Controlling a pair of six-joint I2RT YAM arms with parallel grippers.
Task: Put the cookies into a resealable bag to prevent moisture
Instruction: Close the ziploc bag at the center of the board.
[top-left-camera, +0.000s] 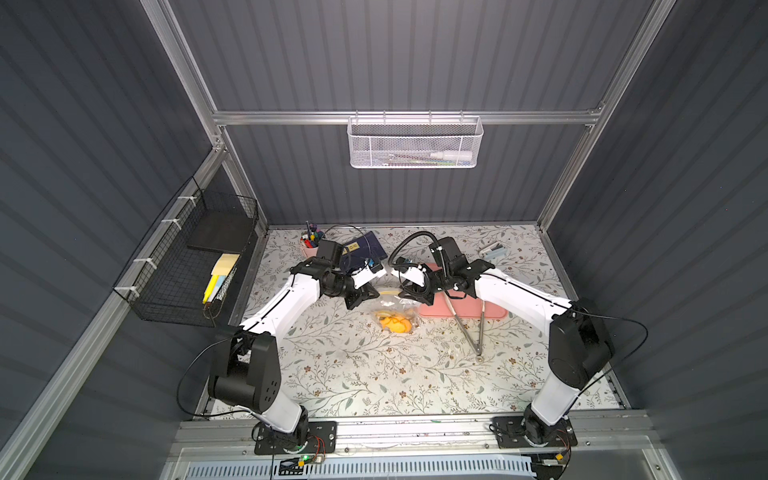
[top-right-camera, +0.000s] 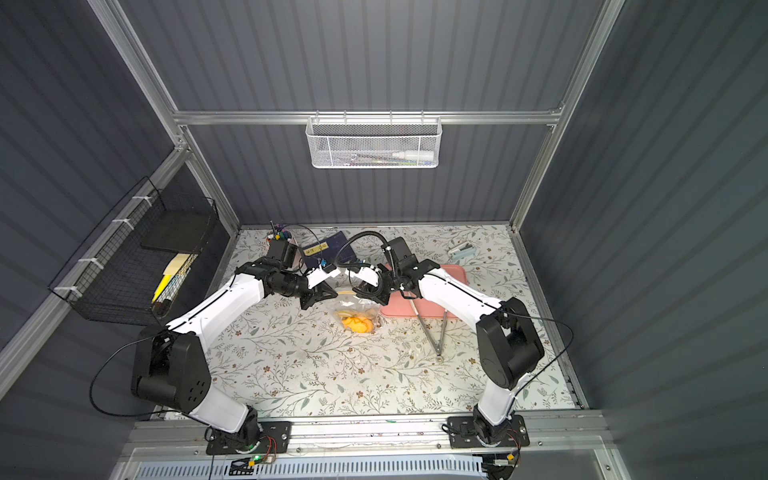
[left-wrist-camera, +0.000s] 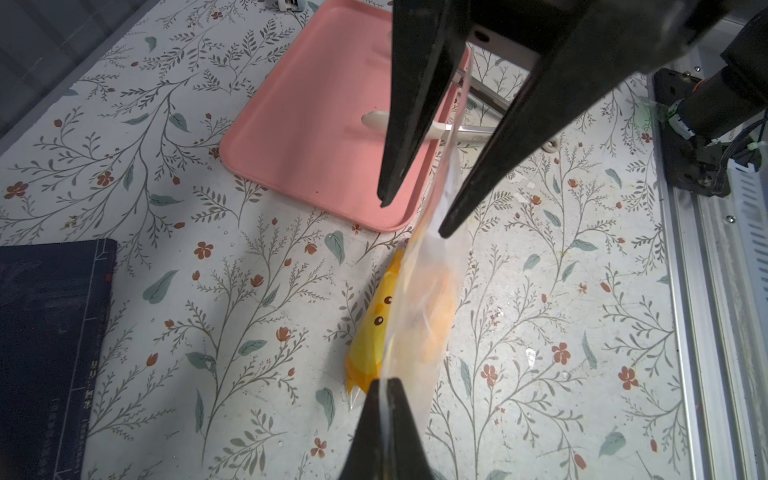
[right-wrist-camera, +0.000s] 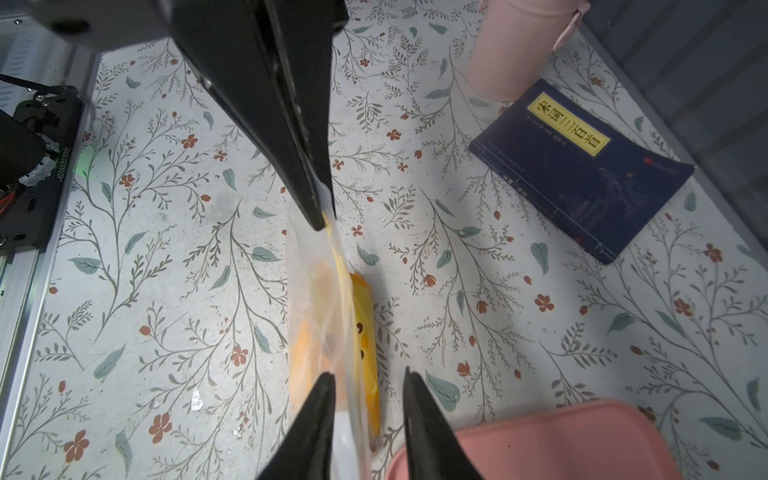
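Crinkly clear resealable bag (left-wrist-camera: 432, 257), orange cookies (top-left-camera: 397, 323) inside

Dark navy softcover book (right-wrist-camera: 582, 183) — yellow rectangular title label (right-wrist-camera: 568, 124) on the front cover, black Chinese characters reading 宋词三百首. Pale small print along the cover's edge, and white lettering on the black arm base plate (right-wrist-camera: 41, 174) — too small to read.

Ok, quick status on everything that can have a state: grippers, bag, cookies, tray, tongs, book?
left gripper: shut on the resealable bag's top edge.
right gripper: open, jaws astride the same edge.
resealable bag: held up by its top edge; seal unclear.
cookies: inside the bag, at its bottom.
pink tray: no cookies seen on it.
tongs: lying open, tips on the tray.
book: closed, flat.
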